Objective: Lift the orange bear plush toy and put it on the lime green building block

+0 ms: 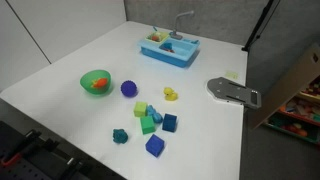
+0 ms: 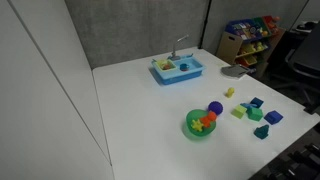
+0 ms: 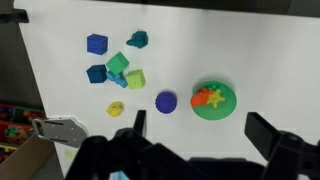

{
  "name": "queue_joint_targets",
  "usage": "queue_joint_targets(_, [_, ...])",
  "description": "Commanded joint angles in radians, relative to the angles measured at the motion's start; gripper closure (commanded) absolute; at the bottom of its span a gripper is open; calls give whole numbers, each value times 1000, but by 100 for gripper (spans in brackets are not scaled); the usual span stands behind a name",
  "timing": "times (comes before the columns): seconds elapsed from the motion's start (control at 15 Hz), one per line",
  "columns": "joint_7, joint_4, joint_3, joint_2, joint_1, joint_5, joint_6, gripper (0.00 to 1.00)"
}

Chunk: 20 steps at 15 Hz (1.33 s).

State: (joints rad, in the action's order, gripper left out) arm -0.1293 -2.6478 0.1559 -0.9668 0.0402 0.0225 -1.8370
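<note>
The orange bear plush toy (image 3: 204, 98) lies inside a green bowl (image 3: 226, 108), next to a small yellow piece. It also shows in both exterior views (image 1: 98, 85) (image 2: 197, 126). The lime green building block (image 3: 134, 79) sits on the white table among the other blocks, and shows in both exterior views (image 1: 140, 108) (image 2: 238, 113). My gripper (image 3: 200, 128) is open and empty, high above the table. Its fingers frame the bare table just short of the bowl. The gripper is out of view in both exterior views.
A purple ball (image 3: 166, 102) lies between bowl and blocks, and a small yellow toy (image 3: 116, 109) behind the blocks. A darker green block (image 3: 118, 64), blue blocks (image 3: 97, 43) and a teal block (image 3: 137, 40) surround the lime one. A blue toy sink (image 1: 168, 48) stands at the back.
</note>
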Motion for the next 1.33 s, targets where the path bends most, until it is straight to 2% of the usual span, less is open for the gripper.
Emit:
queue_joint_targets(0.0, [-5,3,-5,2,7,5,3,0])
queue_joint_targets(0.47, [-5,3,-5,2,7,5,3,0])
queue_joint_targets(0.93, [-29,100,-3,157,-14,1,-23,0])
queue_joint_targets(1.27, [-53,192,-4,318,-29,3,-76,0])
